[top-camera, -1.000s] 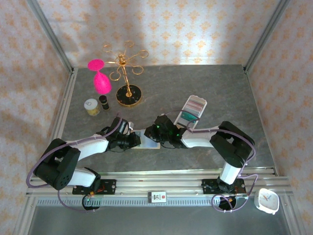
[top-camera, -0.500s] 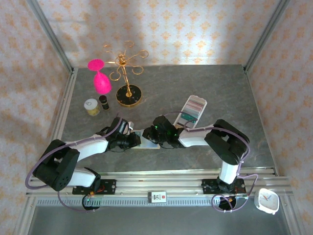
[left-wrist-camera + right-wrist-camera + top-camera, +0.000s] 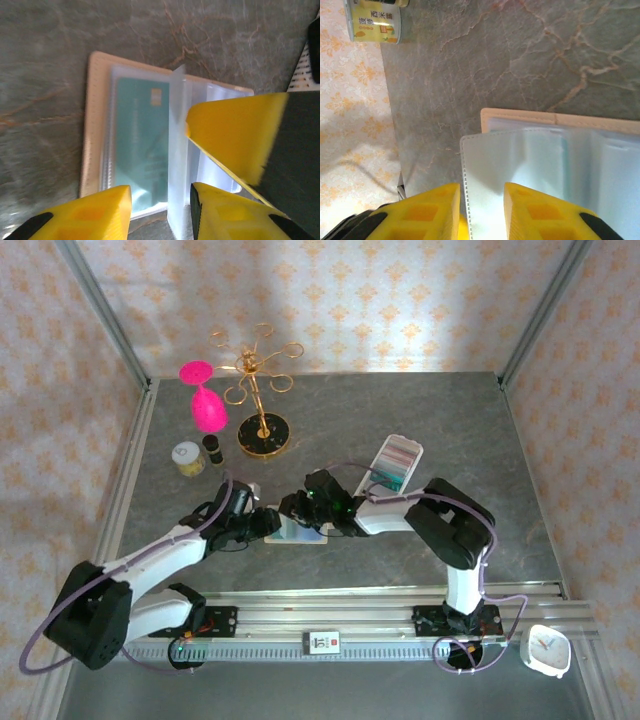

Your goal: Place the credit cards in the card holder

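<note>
The card holder lies open on the grey table between both grippers, beige cover down, clear sleeves up. A teal credit card sits in its left sleeve. One clear sleeve page stands upright between the fingers of my left gripper, which is open, pads apart from the page. My right gripper hovers over the holder's other end, open, with a lifted clear page showing across its gap. One of the right gripper's yellow fingers leans beside the upright page. More credit cards lie in a white tray.
A gold wire rack, a pink glass, a small can and a dark bottle stand at the back left. The can sits near the patterned wall. A white clock rests beyond the front rail.
My left gripper's jaws have opened wider and the left arm's elbow has swung down and left. The right gripper has shifted left over the holder.
</note>
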You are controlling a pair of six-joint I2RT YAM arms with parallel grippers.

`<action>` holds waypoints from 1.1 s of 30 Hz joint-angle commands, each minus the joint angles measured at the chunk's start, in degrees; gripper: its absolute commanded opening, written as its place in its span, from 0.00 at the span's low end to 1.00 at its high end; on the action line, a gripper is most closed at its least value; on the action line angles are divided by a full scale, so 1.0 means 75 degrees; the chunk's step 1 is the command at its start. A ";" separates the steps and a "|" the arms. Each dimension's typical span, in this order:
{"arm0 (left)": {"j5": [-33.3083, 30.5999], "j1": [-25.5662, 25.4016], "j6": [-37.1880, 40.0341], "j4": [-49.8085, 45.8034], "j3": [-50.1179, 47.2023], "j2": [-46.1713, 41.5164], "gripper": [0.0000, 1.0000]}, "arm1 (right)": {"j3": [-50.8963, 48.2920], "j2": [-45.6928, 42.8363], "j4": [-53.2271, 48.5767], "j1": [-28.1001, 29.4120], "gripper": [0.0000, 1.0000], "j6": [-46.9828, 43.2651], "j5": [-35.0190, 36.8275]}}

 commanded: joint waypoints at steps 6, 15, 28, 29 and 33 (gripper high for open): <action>-0.1620 0.0084 -0.0396 -0.1285 -0.0077 -0.1236 0.40 | 0.0589 0.0634 0.0332 0.0053 0.41 0.0262 -0.0375; -0.1791 0.0082 -0.0480 -0.1237 0.0201 -0.1447 0.47 | 0.0745 -0.0169 -0.0737 -0.0109 0.44 -0.0603 0.0278; -0.1541 0.0080 -0.0688 -0.0169 0.0163 -0.1272 0.52 | 0.0315 -0.3995 -0.3810 -0.1199 0.42 -0.4496 0.2993; -0.1506 0.0088 -0.0701 -0.0109 0.0189 -0.1205 0.52 | 0.0191 -0.4344 -0.3790 -0.1222 0.43 -0.5086 0.3166; -0.1506 0.0086 -0.0800 0.0130 0.0260 -0.0921 0.52 | -0.0371 -0.5633 -0.3835 -0.1225 0.45 -0.8507 0.3127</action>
